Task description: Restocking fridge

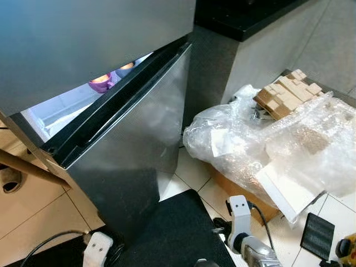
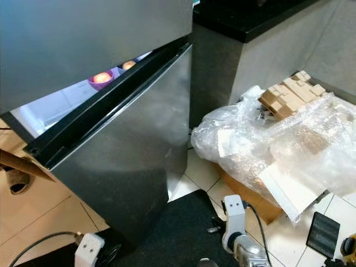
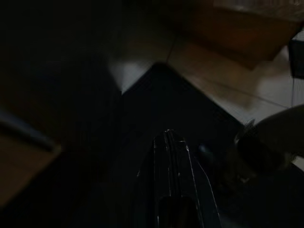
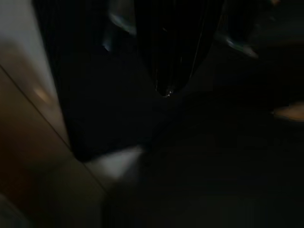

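Right now the fridge point(image 1: 133, 139), brushed steel w/ a smooth matte sheen, stands ahead-left; its lower door is ajar, black gasket edge showing, lit white interior visible thru the gap. A purple bowl point(image 2: 100, 79) w/ smth round and orange sits on a shelf inside. Beside the fridge, on pale floor tiles point(image 1: 33, 206), a cardboard box point(image 1: 245, 194) holds crinkly clear plastic wrap point(image 1: 289, 139) and tan blocky cardboard inserts point(image 1: 289, 93). Black floor mat point(image 1: 178, 231) lies at the fridge's foot. Both arms hang low: left gripper point(image 3: 172, 137) and right gripper point(image 4: 166, 92) appear as dark glossy fingers pressed together, holding nothing, over the mat.
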`<state>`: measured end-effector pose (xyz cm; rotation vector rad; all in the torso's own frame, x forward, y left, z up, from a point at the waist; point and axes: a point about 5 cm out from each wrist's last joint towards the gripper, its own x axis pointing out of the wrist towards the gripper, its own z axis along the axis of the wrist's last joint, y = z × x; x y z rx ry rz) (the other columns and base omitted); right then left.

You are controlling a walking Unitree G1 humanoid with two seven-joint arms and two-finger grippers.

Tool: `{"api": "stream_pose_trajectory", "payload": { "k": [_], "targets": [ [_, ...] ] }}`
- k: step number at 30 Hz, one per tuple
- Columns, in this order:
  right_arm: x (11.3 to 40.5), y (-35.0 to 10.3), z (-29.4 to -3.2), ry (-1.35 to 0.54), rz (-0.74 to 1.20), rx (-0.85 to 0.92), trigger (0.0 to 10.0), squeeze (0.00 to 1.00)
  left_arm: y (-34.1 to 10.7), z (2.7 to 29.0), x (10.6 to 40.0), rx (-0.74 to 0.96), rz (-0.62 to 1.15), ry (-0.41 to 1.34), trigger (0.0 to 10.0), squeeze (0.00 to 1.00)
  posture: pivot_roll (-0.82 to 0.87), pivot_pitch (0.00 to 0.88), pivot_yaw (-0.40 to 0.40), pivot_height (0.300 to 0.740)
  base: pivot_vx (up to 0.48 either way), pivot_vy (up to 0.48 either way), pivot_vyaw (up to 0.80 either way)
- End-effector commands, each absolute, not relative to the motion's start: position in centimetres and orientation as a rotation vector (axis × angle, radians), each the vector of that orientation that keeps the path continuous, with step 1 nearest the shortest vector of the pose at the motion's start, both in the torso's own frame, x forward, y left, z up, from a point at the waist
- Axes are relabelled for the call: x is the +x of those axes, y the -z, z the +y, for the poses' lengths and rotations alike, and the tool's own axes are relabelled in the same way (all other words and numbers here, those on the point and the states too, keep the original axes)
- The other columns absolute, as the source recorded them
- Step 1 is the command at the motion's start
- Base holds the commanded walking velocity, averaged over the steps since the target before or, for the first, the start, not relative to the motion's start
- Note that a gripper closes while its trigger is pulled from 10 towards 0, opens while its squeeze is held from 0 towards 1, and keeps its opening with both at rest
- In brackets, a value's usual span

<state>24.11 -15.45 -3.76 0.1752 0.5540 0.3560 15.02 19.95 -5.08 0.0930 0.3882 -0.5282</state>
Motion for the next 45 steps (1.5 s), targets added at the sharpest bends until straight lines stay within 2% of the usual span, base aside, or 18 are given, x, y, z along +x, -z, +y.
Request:
{"api": "stream_pose_trajectory", "payload": {
  "k": [1, 2, 3, 5, 6, 7, 9, 11, 15, 22, 29, 40, 45],
  "targets": [
    [24.7, 3.0, -15.0, -0.375, 0.487, 0.212, 10.0, 0.00, 4.7, 20.2, 14.8, 0.125, 0.360, 0.571, 10.0, 0.00, -0.12, 0.140, -0.007, 0.725, 0.000, 0.000, 0.00],
    [25.5, 2.0, -13.6, -0.453, 0.417, 0.236, 10.0, 0.00, 2.0, 19.3, 18.2, 0.190, 0.166, 0.591, 10.0, 0.00, -0.12, 0.141, -0.003, 0.725, 0.000, 0.000, 0.00],
    [25.5, 2.0, -13.6, -0.453, 0.417, 0.236, 10.0, 0.00, 2.0, 19.3, 18.2, 0.190, 0.166, 0.591, 10.0, 0.00, -0.12, 0.141, -0.003, 0.725, 0.000, 0.000, 0.00],
    [26.2, 0.8, -11.8, -0.554, 0.345, 0.235, 10.0, 0.00, -2.0, 17.9, 21.8, 0.245, -0.071, 0.604, 10.0, 0.00, -0.12, 0.140, 0.002, 0.725, 0.000, 0.000, 0.00],
    [26.2, 0.8, -11.8, -0.554, 0.345, 0.235, 10.0, 0.00, -2.0, 17.9, 21.8, 0.245, -0.071, 0.604, 10.0, 0.00, -0.12, 0.140, 0.002, 0.725, 0.000, 0.000, 0.00],
    [26.5, 0.2, -10.9, -0.607, 0.314, 0.219, 10.0, 0.00, -3.2, 17.5, 23.1, 0.257, -0.130, 0.583, 10.0, 0.00, -0.13, 0.138, 0.003, 0.725, 0.000, 0.000, 0.00],
    [26.5, 0.2, -10.9, -0.607, 0.314, 0.219, 10.0, 0.00, -3.2, 17.5, 23.1, 0.257, -0.130, 0.583, 10.0, 0.00, -0.13, 0.138, 0.003, 0.725, 0.000, 0.000, 0.00],
    [27.3, -1.5, -8.9, -0.701, 0.228, 0.191, 10.0, 0.00, -4.9, 16.5, 25.2, 0.264, -0.208, 0.565, 10.0, 0.00, -0.13, 0.137, 0.006, 0.725, 0.000, 0.000, 0.00],
    [28.1, -3.5, -7.5, -0.753, 0.125, 0.210, 10.0, 0.00, -6.4, 16.0, 26.6, 0.300, -0.286, 0.523, 10.0, 0.00, -0.13, 0.133, 0.006, 0.725, 0.000, 0.000, 0.00],
    [28.2, -3.8, -7.3, -0.763, 0.107, 0.218, 10.0, 0.00, -6.6, 16.0, 26.7, 0.305, -0.297, 0.507, 10.0, 0.00, -0.13, 0.130, 0.004, 0.725, 0.000, 0.000, 0.00],
    [27.8, -3.6, -7.4, -0.782, 0.111, 0.218, 10.0, 0.00, -6.2, 16.8, 26.4, 0.433, -0.227, 0.422, 10.0, 0.00, -0.13, 0.129, -0.001, 0.725, 0.000, 0.000, 0.00],
    [27.5, -3.5, -7.5, -0.790, 0.121, 0.206, 10.0, 0.00, -5.3, 19.2, 27.2, 0.514, -0.115, 0.201, 10.0, 0.00, -0.13, 0.132, 0.001, 0.725, 0.000, 0.000, 0.00],
    [27.4, -3.3, -7.7, -0.787, 0.127, 0.199, 10.0, 0.00, -5.4, 21.2, 27.7, 0.549, -0.075, 0.028, 10.0, 0.00, -0.13, 0.138, 0.003, 0.725, 0.000, 0.000, 0.00]
  ]
}}
